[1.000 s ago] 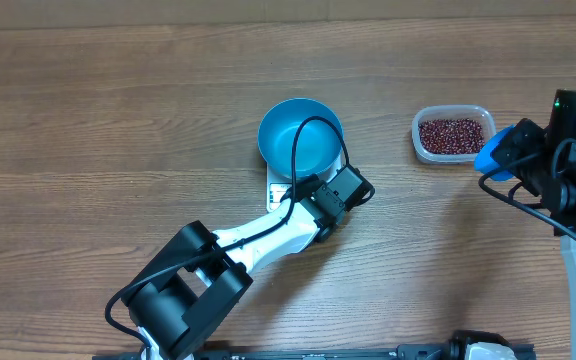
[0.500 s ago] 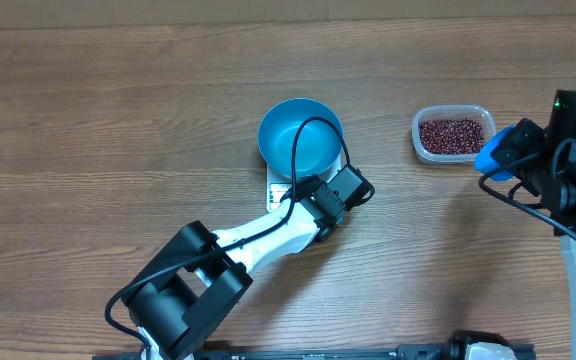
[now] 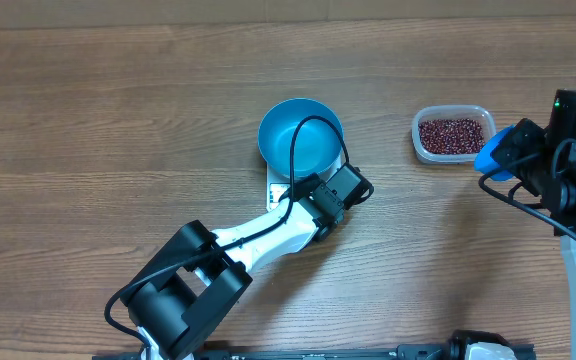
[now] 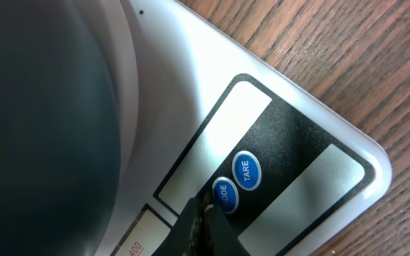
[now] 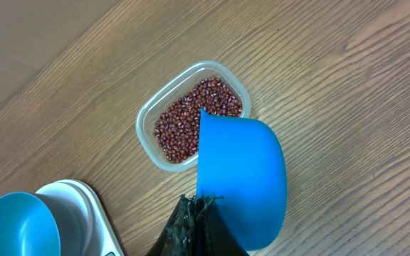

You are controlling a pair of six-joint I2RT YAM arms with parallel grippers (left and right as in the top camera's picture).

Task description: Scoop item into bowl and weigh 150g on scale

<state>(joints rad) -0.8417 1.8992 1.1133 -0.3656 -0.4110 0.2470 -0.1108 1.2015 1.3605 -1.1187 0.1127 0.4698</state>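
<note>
Change from the earlier overhead frames is not to be seen: both arms, the bowl [image 3: 300,137] and the tub [image 3: 420,141] are found in the same places. The bowl is set on the scale [image 3: 279,187], whose front strip shows at the bowl's 6 o'clock. The left gripper [image 4: 203,210] is held over that strip with its fingers pressed together, the tips meeting the lower edge of a round blue button [image 4: 223,194] on which "MODE" is printed; whether it is being pressed cannot be told. A second blue button [image 4: 245,170], lettered "TARE", is seen just beside it at 1 o'clock. Red print at the bottom edge of the left wrist view is cut off and cannot be read with certainty. The beans [image 3: 452,133] are heaped in the clear tub, well apart from the bowl at its 3 o'clock on the wooden table [image 3: 118,120]. The right gripper [image 5: 195,208] is clamped on a blue scoop [image 5: 244,171], held at the tub's 4 o'clock; its contents are hidden.
</note>
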